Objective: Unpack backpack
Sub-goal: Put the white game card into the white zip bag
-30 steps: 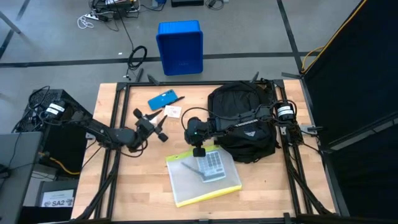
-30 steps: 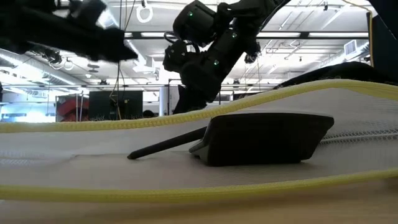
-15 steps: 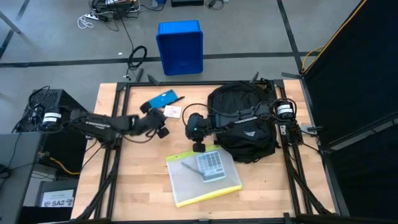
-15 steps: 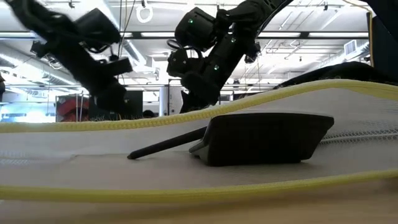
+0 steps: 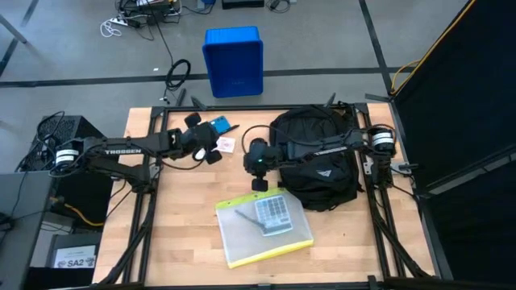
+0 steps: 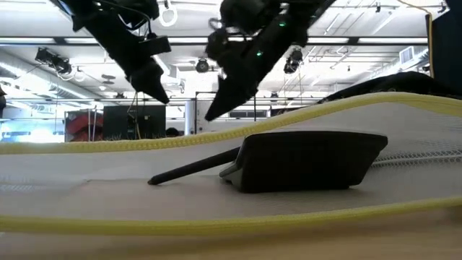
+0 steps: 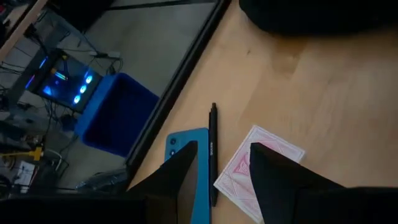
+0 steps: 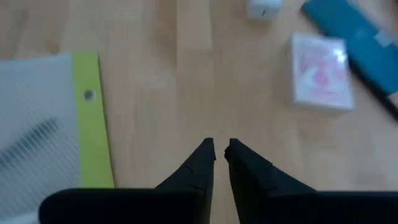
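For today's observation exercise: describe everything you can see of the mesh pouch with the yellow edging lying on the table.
The mesh pouch is a flat, translucent whitish rectangle with yellow zipper edging, and looks like soft plastic mesh. It lies slightly skewed on the wooden table, towards the front edge, in front of the backpack. Inside show a grey calculator and a dark pen. Neither gripper touches it; the right gripper hangs by its far edge.
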{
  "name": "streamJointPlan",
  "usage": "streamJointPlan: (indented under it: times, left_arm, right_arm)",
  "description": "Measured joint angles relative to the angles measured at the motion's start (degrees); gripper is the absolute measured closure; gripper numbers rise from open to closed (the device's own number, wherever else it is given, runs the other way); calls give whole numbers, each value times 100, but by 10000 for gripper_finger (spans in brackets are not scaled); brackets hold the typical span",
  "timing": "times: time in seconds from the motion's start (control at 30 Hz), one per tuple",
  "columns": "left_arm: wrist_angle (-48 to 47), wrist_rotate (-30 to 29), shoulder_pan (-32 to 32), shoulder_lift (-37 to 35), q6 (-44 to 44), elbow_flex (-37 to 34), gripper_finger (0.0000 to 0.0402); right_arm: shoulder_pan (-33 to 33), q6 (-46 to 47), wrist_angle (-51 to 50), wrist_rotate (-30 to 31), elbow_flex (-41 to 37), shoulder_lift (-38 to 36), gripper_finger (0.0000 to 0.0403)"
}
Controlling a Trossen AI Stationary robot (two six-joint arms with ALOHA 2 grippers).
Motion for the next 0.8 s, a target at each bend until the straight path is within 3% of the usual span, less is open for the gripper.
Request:
streamJointPlan:
  times: [0.17, 0.43, 0.8]
  left_arm:
    - [-177, 109, 4, 42, 301, 0, 284]
    - [80, 1406, 367, 569, 1437, 84, 269]
    - [-912, 1491, 958, 1961, 1945, 1170, 137]
  right_arm:
    - [-162, 72, 1313, -167, -1362, -898, 379]
    - [-404, 452, 2590, -148, -2672, -2083, 376]
    - [-366, 454, 2781, -194, -2879, -2157, 376]
